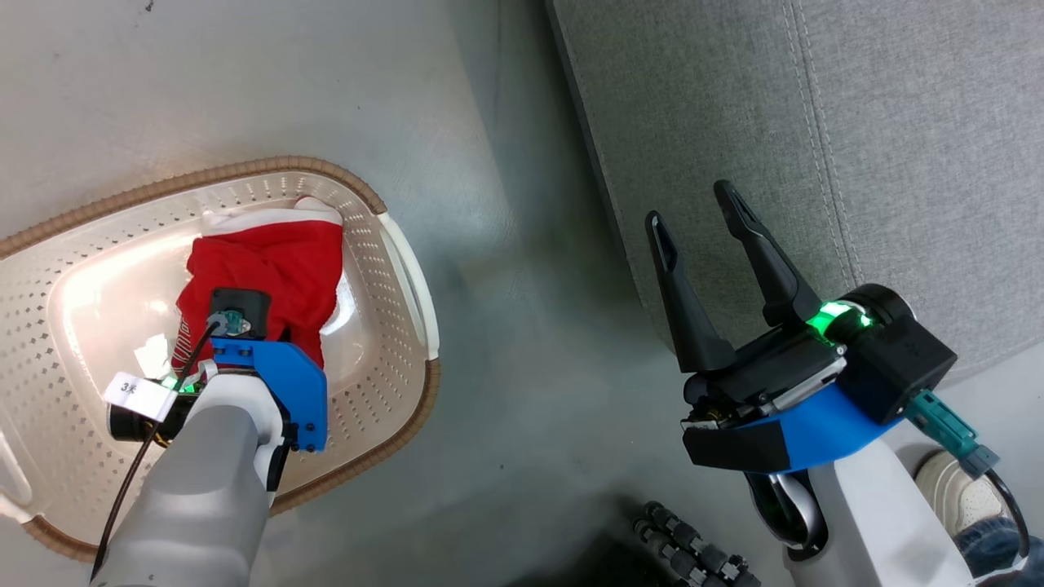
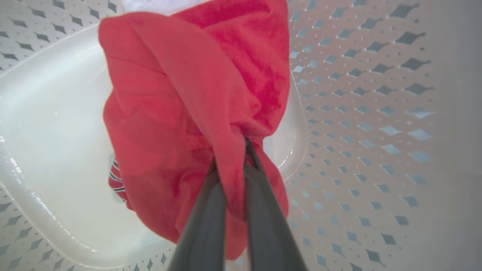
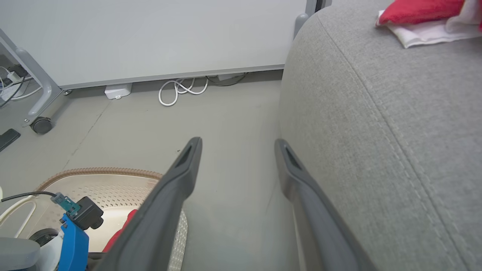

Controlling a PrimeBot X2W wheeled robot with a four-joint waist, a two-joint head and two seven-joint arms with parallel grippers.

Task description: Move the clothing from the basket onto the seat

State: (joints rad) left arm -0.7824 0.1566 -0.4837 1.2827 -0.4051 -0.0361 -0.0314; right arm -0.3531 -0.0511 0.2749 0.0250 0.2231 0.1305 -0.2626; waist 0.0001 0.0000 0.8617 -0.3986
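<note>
A red garment (image 1: 273, 273) with white trim lies bunched in the cream basket (image 1: 391, 350) on the floor at the left. My left arm reaches down into the basket from above. In the left wrist view the left gripper (image 2: 230, 152) is shut on a fold of this red clothing (image 2: 180, 113), with cloth pinched between the two fingers. My right gripper (image 1: 697, 216) hangs open and empty beside the front edge of the grey seat (image 1: 816, 122). A second red and white garment (image 3: 421, 15) lies on top of the seat (image 3: 376, 131) in the right wrist view.
Grey floor separates the basket from the seat. White cables (image 3: 180, 90) and a wheeled frame leg (image 3: 39, 122) stand by the far wall. A shoe (image 1: 958, 489) of a person and a dark ribbed hose (image 1: 693, 546) are at the lower right.
</note>
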